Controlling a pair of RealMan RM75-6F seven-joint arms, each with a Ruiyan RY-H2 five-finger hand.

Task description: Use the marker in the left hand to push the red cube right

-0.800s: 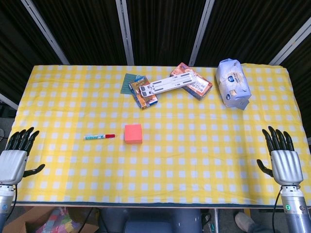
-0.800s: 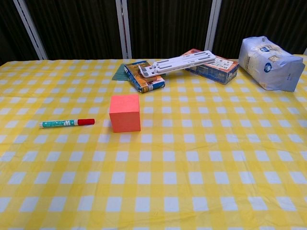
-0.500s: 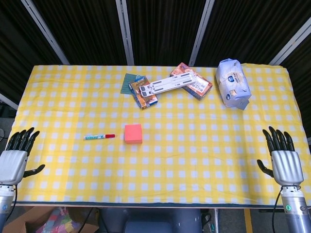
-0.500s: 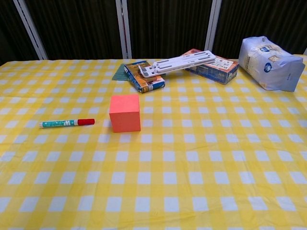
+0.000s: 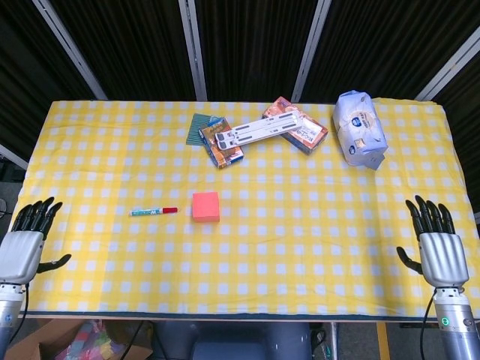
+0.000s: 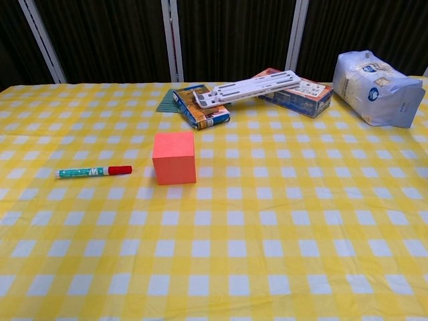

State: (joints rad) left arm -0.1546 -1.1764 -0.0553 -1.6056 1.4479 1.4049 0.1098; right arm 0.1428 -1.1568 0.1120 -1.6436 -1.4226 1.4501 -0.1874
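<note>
The red cube (image 5: pixel 205 206) (image 6: pixel 174 158) sits on the yellow checked tablecloth (image 5: pixel 300 247), left of centre. Just to its left lies the marker (image 5: pixel 154 211) (image 6: pixel 93 171), teal-bodied with a red cap pointing at the cube, a small gap between them. My left hand (image 5: pixel 22 247) hovers off the table's front left corner, fingers spread, holding nothing. At the front right corner my right hand (image 5: pixel 437 251) is likewise spread and empty. Neither hand shows in the chest view.
At the back stand two printed boxes (image 5: pixel 221 142) (image 5: pixel 300 131) with a white folding stand (image 5: pixel 259 129) lying across them. A white plastic bag (image 5: pixel 360 139) rests at the back right. A green pad (image 5: pixel 199 127) peeks out behind the left box.
The left hand has sunk slightly lower at the table's corner. Cube, marker and right hand have not moved.
</note>
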